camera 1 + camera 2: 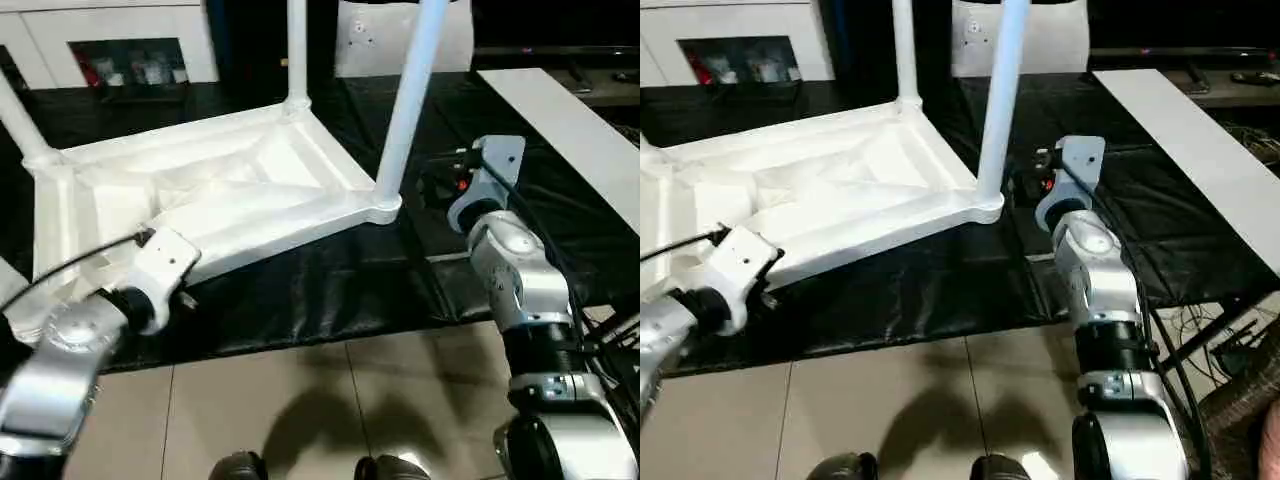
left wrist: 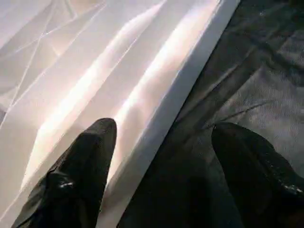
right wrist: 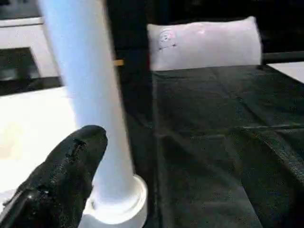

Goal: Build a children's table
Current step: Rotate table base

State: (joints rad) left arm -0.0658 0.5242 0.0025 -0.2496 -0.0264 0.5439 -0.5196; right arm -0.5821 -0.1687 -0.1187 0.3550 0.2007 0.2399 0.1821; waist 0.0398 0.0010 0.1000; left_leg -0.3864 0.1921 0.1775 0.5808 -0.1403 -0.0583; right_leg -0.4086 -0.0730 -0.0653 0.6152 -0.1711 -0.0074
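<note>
on the black mat, the upturned children's table (image 1: 215, 190) has all four legs in, left gripper (image 2: 161, 156) wide astride its near rim, right gripper (image 3: 156, 156) wide beside a seated leg (image 1: 408, 105).

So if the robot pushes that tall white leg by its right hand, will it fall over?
Probably not easily. The leg stands upright in the round corner socket of the upside-down tabletop, which lies broad and flat. It looks like hollow plastic, so likely light. A hard shove might slide the whole piece on the black mat.
</note>
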